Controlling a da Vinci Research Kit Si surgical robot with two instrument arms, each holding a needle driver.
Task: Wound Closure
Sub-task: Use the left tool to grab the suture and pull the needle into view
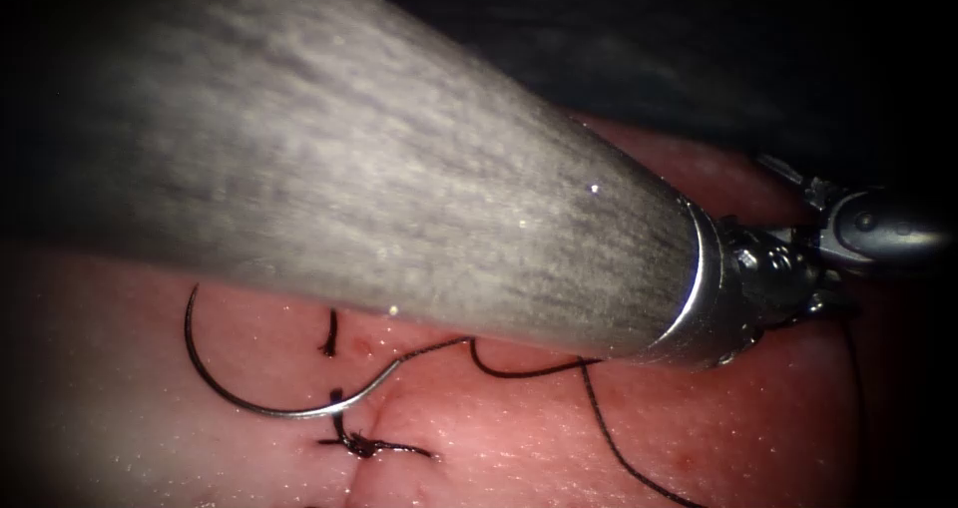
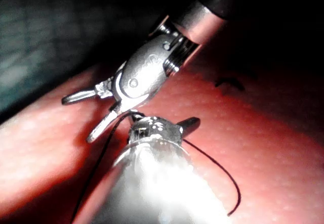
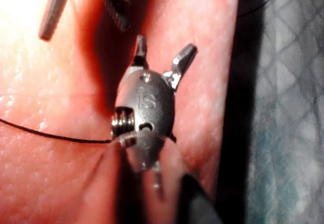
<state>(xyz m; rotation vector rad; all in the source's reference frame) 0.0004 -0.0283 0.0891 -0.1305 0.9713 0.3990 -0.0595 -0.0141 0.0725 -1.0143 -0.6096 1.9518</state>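
Left tool point(image 3: 83, 7): jaws spread, holding nothing. It sits right of the cut, tips close to the right tool's.
Right tool point(image 3: 163, 49): jaws spread, holding nothing. It is at the far right edge of the tissue point(image 1: 758, 438).
Needle point(image 1: 279, 412): lies loose on the tissue, mostly left of the cut. The whole curve is visible, so it looks not to be in the tissue. Tip is far-left, just short of the left shaft point(image 1: 399, 169). The thread end points right, at about the cut line.
Thread point(image 1: 529, 372): runs slack from the needle's tail rightward under the shaft, then bends toward the near right. In the left wrist view it passes close to the right tool's jaw base, but the open jaws are not pinching it.
Knot point(image 1: 364, 446): tied stitch on the cut, near side of the needle. A short stitch end point(image 1: 329, 333) lies just beyond the needle.
Step (judged): between stitches. At least one knot is down, the needle is parked and both tools are free.
Next move needs: a grasp on the needle, which is well apart from both tools, so you must bring one back left across the cut. Take it on the body of the curve, clear of tip and tail.
Watch: your left shaft hides much of the field, and the slack thread lies in the path, so don't snag it.
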